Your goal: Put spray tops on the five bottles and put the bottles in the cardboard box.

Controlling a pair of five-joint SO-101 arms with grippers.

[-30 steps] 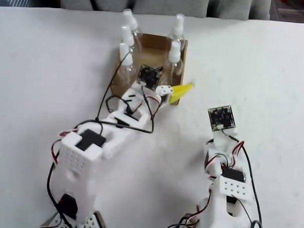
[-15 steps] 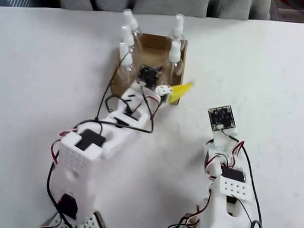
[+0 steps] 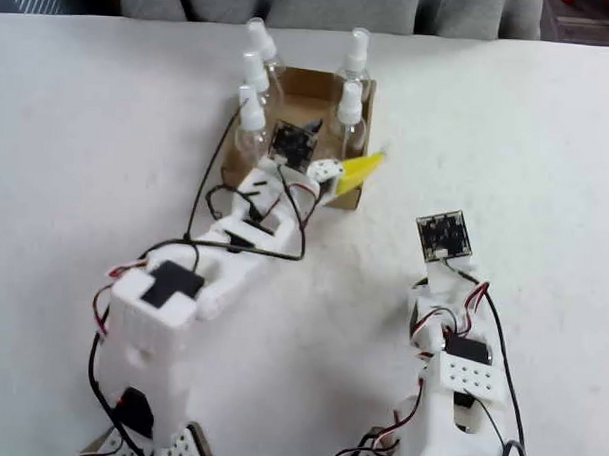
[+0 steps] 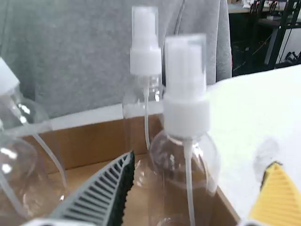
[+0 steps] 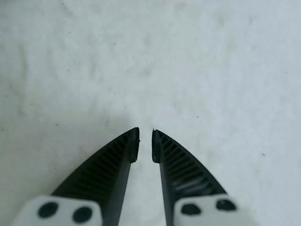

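5 clear bottles (image 3: 250, 121), each fitted with a white spray top (image 3: 254, 64), stand in 2 rows inside the cardboard box (image 3: 304, 96) on the white table (image 3: 547, 146) — 3 along one wall, 2 along the other. The left hand (image 4: 201, 165) hangs over the box's near edge, spread wide and gripping nothing. The near bottle (image 4: 184, 160) of the row of 2 stands between its grey finger (image 4: 108, 188) and its yellow finger (image 4: 277, 197); whether either one touches the plastic cannot be told. The right hand (image 5: 145, 141) hovers over bare table, well apart from the box, its tips drawn almost together on nothing.

With every top on and every bottle boxed, the task looks all but done.

The bottles appear empty, so they should be light. Their thin, smooth plastic is likely to be slippery and to flex under a hard squeeze. Tall and narrow-based, they would tip easily — a stray nudge in the crowded box could knock 1 into its neighbours. The surest hold would be across the round body just below the shoulder, with gentle pressure. The spray top's clear cap may pull off and is a poor place to grip.
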